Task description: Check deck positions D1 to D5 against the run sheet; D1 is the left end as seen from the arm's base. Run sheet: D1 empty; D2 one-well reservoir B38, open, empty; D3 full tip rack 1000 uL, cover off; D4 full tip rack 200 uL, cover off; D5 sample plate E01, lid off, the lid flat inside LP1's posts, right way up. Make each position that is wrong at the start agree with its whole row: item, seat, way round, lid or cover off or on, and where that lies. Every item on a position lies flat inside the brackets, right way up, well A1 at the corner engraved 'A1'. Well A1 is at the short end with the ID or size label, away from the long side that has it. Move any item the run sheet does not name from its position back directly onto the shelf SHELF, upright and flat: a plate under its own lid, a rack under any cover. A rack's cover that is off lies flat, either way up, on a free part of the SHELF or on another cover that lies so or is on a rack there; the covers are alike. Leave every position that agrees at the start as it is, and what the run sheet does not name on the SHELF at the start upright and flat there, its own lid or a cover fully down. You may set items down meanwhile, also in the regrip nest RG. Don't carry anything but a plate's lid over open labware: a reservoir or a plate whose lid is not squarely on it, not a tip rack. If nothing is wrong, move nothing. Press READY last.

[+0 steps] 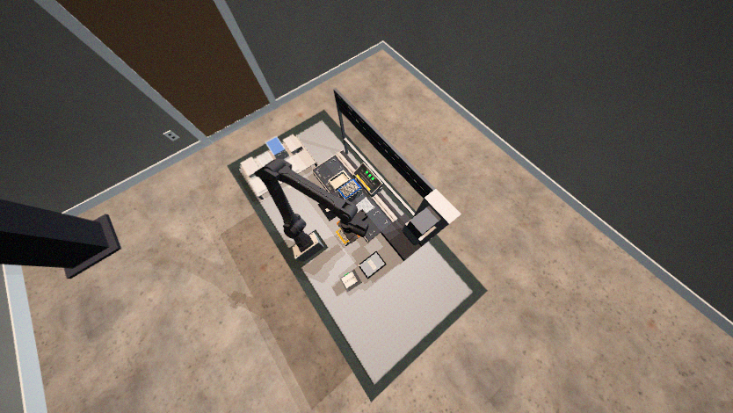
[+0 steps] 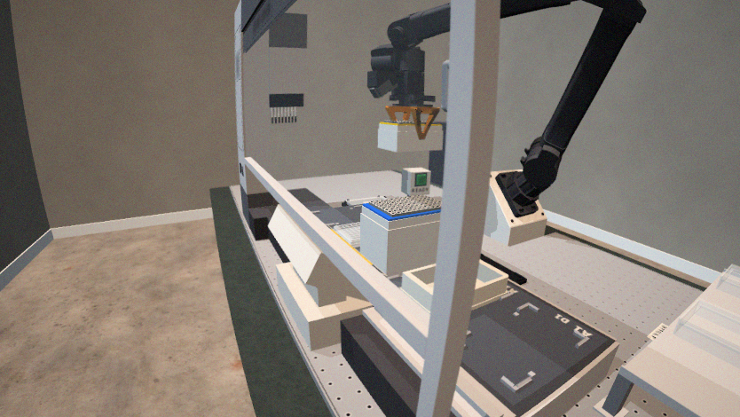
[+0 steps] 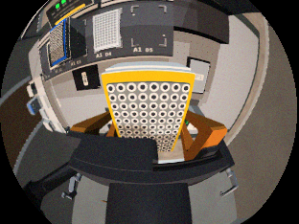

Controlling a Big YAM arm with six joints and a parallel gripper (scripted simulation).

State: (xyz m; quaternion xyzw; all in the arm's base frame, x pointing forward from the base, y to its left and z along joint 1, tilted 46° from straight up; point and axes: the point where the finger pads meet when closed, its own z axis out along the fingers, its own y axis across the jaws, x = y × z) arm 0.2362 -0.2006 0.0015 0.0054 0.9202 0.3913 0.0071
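Far left in the exterior view, a flat white well plate (image 2: 349, 232) is sitting on the deck, and I can't tell whether a lid is on it. Right beside it the blue-trimmed tip rack (image 2: 398, 240) is standing with its tips uncovered.

Above those, well off the desk (image 2: 579, 269), the pincer (image 2: 413, 118) is gripping a yellow-trimmed tip rack (image 2: 409, 138). The orange fingers are clamping its two long sides up near the top rim. It's looking level in both the exterior and wrist views, with no cover and every hole filled. The READY button (image 2: 417, 181) is sitting behind and below it.

Further right there's the open reservoir (image 2: 455, 283), then the bare D1 bay (image 2: 517, 336).

My read is that the rack is mid-transfer, with its spot taken or not reached yet. If I were doing this step, I'd be:

- Routing it clear of the reservoir and the plate, since both may count as open labware.
- Holding the wrist dead flat, because a high grip on a tall box could swing.
- Lining up the labelled short end with the engraved A1 corner before descending. I can't read the label from here.
- Coming straight down inside the brackets and letting go only once it's seated flat
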